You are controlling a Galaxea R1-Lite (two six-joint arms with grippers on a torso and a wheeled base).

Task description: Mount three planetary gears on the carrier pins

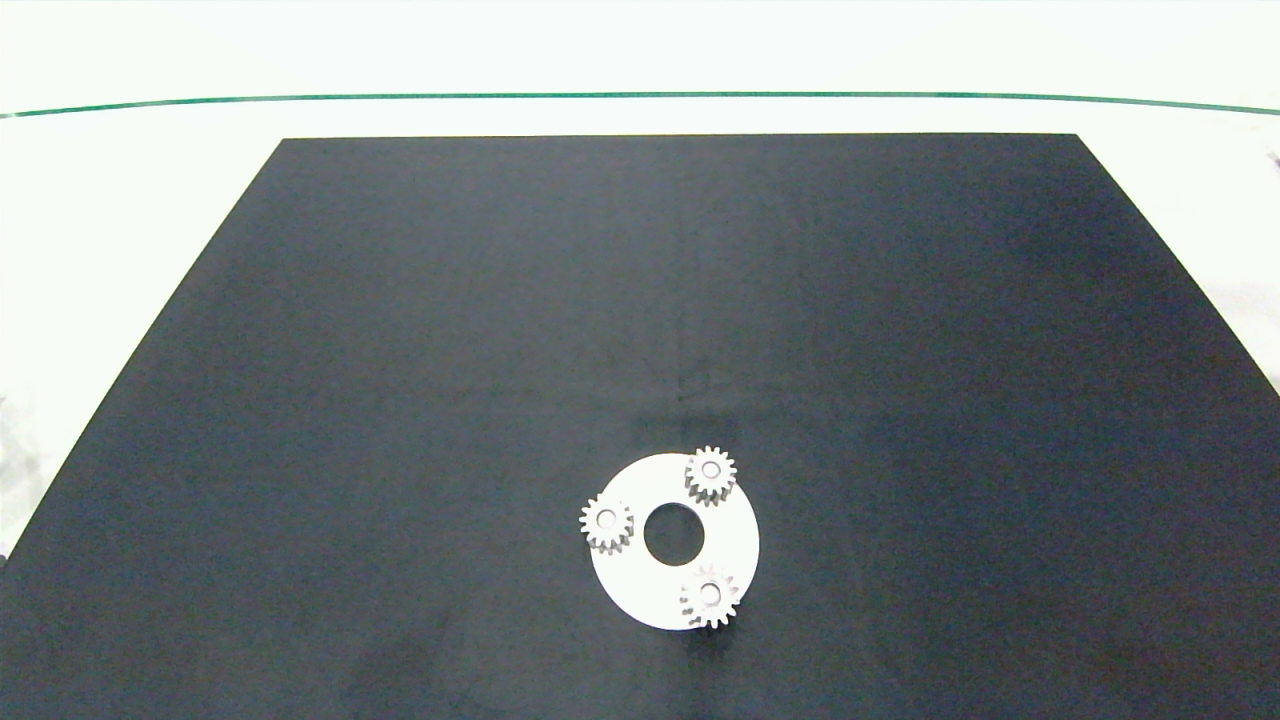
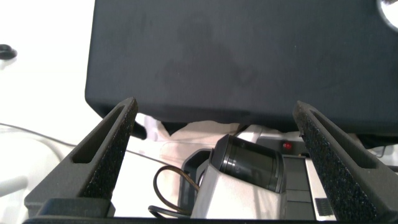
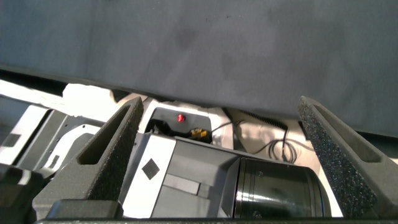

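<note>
A dark mat [image 1: 640, 330] covers the table top [image 1: 150, 200], and it carries everything that matters here. Near the middle of the mat's near edge lies the white disc [image 1: 735, 540], flat, with its large central hole showing the dark mat through it.

Three gears sit on the disc, spread evenly around the hole. One gear [image 1: 710, 474] is on the far side of the disc, one [image 1: 606, 522] overhangs its left rim, and one [image 1: 709, 596] is at the near rim. Each shows a pale round spot in its bore, which I take to be a pin end, so each gear looks threaded over its pin. Whether they are pressed fully down cannot be told from above. The even spacing follows from the pins, which fix where a gear can go. By this layout the task looks finished, with no gear left loose on the mat.

Neither arm reaches into the head view. The left gripper [image 2: 214, 158] hangs back off the mat's edge, fingers wide apart and holding nothing, above robot hardware and a cable. The right gripper [image 3: 217, 162] is parked likewise beyond the mat, fingers spread and empty. Pulled clear like this, both leave the assembly untouched.
</note>
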